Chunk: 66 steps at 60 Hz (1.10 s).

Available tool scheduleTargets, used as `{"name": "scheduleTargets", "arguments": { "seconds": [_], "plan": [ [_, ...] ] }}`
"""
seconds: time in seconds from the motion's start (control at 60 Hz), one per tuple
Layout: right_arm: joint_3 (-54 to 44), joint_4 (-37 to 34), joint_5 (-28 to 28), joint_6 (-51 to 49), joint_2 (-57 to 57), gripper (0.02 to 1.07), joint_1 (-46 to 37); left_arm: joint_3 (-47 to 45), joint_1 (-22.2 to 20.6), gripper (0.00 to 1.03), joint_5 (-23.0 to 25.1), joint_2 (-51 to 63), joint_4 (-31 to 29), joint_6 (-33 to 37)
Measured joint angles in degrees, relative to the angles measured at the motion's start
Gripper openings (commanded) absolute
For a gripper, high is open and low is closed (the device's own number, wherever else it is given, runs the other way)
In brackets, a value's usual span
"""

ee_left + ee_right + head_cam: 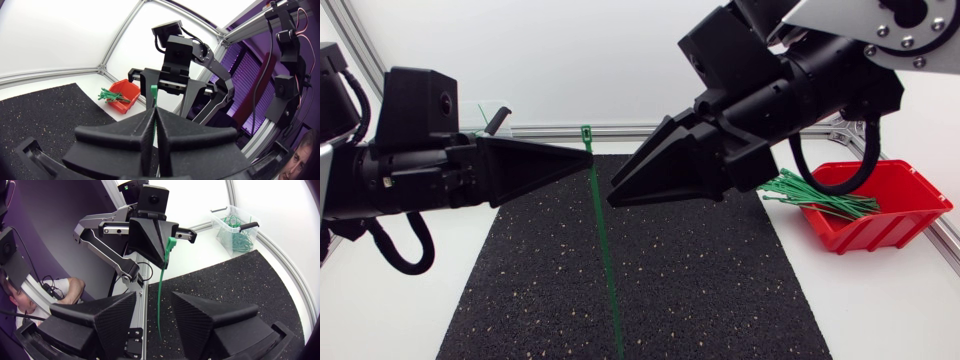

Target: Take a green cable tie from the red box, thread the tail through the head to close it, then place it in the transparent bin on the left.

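Head camera looks down on the desk [380,310] and mat [720,280] from close above. Left wrist camera sits just behind the left tool [154,112], facing the right arm [177,55] and red box [125,97]. Right wrist camera sits just behind the right tool [154,296], facing the left arm [150,225] and bin [235,227]. All three views share the tie [603,240]
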Motion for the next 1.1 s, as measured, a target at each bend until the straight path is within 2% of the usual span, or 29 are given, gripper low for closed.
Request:
{"name": "scheduleTargets", "arguments": {
  "seconds": [0.2, 0.55, 0.817, 1.0, 1.1],
  "plan": [
    [0.0, 3.9, -0.6, 1.6, 1.8, 0.42, 1.0, -0.5, -0.7, 0.04, -0.5, 0.0, 1.8, -0.6],
    [-0.2, 7.6, -0.7, 3.1, 2.1, 0.08, 1.1, -1.1, -0.7, 0.04, -0.5, 0.0, 2.9, -1.7],
    [-1.0, 8.4, -0.9, 3.3, 2.1, 0.08, 1.2, -1.7, -0.5, 0.04, -0.6, 0.0, 4.0, -1.9],
    [-1.0, 9.2, -0.8, 4.2, 2.1, 0.08, 1.2, -2.1, -0.1, 0.16, -0.6, 0.0, 5.4, -3.0],
    [-1.1, 9.4, -0.8, 4.6, 2.1, 0.08, 1.2, -2.2, 0.2, 0.17, -0.6, 0.0, 6.0, -3.2]
  ]
}}
